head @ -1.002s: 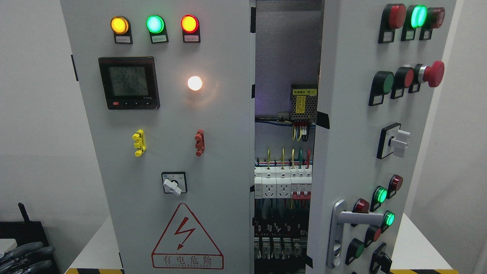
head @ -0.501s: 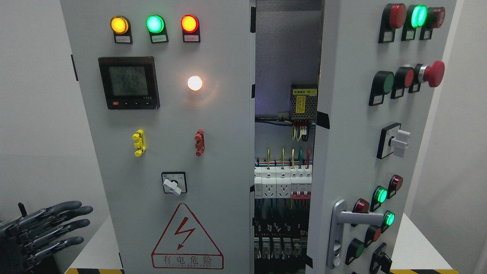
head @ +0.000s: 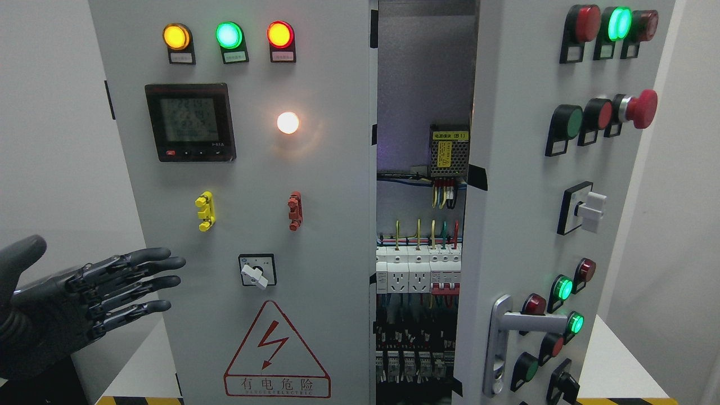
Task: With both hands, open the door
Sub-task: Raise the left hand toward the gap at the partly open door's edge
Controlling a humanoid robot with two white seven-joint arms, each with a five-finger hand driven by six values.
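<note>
1. Fingers (head: 140, 278) of the left hand (head: 67, 304) are extending apart, gripping nothing, at lower left beside the left door (head: 236, 225).
2. Right door (head: 529, 225) is standing ajar at frame right, its handle (head: 509, 337) at lower right.
3. Three lamps (head: 229, 35) are glowing at upper left: amber, green, red.
4. Warning triangle (head: 275, 351) is reading "有电危险".

Single head view, close and roughly level, facing the cabinet (head: 236, 197) front squarely, its top edge probably cropped
</note>
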